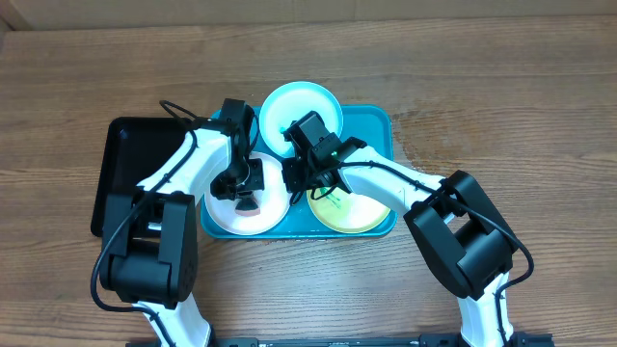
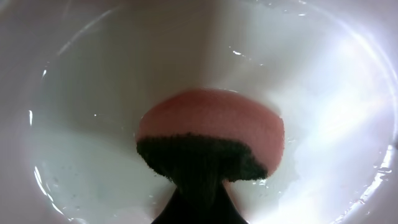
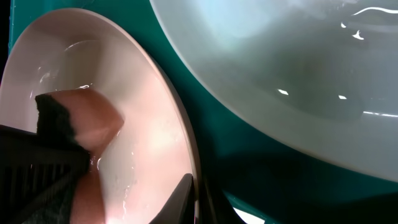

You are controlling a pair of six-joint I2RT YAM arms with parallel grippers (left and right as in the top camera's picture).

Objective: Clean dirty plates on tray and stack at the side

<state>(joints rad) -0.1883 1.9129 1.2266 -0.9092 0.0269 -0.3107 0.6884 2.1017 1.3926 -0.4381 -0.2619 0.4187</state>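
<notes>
Left gripper clamped on a sponge: soft pink foam with a coarse dark scouring layer, bulged into a dome where squeezed. The pink face is pressed onto the white plate, which is glossy, round, shallow and wet, with droplets and streaks along the inner curve.

Right gripper is closed on that plate's right rim. The thin white edge runs between the dark fingers, inner finger clear, the outer one lost in shadow.

The light blue plate is smooth with shiny highlights and lies just beside the white one, a strip of tray showing between them. The tray is turquoise hard plastic, rectangular with rounded corners and a raised rim, and holds all three plates: white front left, blue at the back, pale yellow plate with green streaks front right, partly under the right arm.

A black tray, matte and rectangular, lies left of the turquoise one. The table is wood grain.
</notes>
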